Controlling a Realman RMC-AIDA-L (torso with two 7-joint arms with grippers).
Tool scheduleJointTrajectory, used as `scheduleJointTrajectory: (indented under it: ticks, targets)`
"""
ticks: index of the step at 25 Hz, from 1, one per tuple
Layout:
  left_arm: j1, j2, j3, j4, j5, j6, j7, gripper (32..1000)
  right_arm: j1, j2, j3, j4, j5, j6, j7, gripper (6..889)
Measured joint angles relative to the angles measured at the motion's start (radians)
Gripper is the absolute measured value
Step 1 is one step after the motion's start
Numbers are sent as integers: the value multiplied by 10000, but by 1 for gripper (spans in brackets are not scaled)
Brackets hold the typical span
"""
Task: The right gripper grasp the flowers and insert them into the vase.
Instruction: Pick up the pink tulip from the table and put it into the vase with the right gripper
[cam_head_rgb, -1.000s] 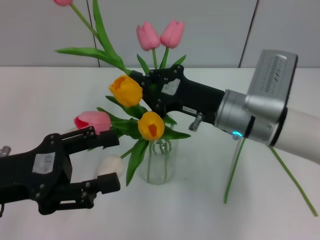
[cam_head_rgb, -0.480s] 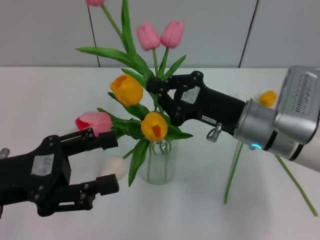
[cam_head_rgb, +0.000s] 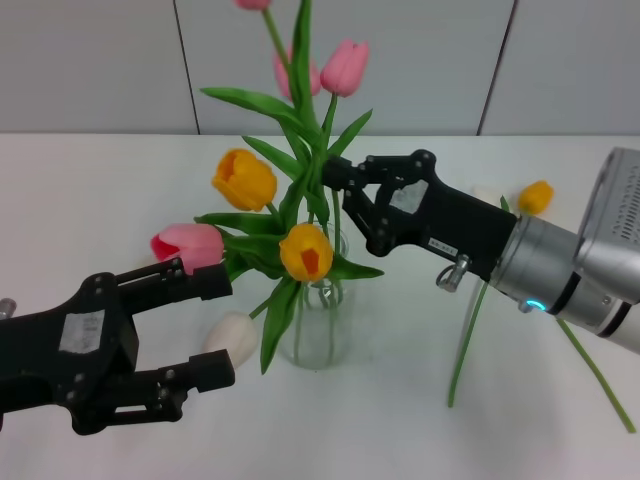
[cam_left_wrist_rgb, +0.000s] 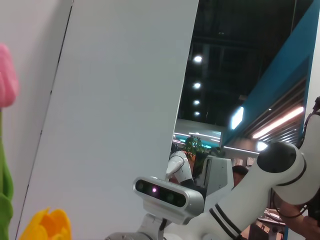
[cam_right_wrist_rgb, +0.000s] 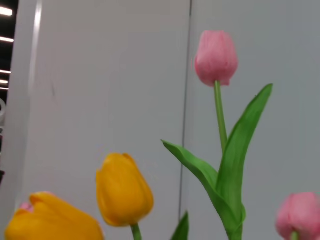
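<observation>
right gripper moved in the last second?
Yes. In the head view the right gripper has drawn back toward the robot's right and now sits above the vase, swinging the held pink tulip's stem more upright. The left gripper stayed parked.

The black two-finger right gripper (cam_head_rgb: 335, 190) on its silver-and-white wrist reaches in from the right, its fingers (cam_head_rgb: 345, 173) closed on the thin green stem of an artificial pink tulip (cam_head_rgb: 300, 90). That flower stands nearly upright: its stem and long pointed leaves rise from the fingers, and its bud is cut off by the upper edge of the head view. In the right wrist view the pink bud (cam_right_wrist_rgb: 215, 57) shows above a yellow one. Just below the fingers stands the small clear glass cylinder vase (cam_head_rgb: 318, 325), already holding yellow and pink tulips whose heads spread around and beside the fingers.
</observation>
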Motion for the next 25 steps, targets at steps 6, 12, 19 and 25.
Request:
scheduleJointTrajectory:
  ticks: [6, 12, 19, 25]
  targets:
    - [0, 0, 0, 0, 0, 0, 1, 834, -236, 0, 26, -80, -14, 69, -6, 42]
    - [0, 0, 0, 0, -5, 0, 12, 834, -418, 0, -6, -80, -42, 298, -9, 50]
    - [0, 0, 1, 0, -13, 0, 15, 835, -482, 0, -71, -53, -79, 549, 68, 59]
    - [0, 0, 1, 0, -20, 0, 15, 835, -615, 0, -71, -80, -92, 506, 28, 66]
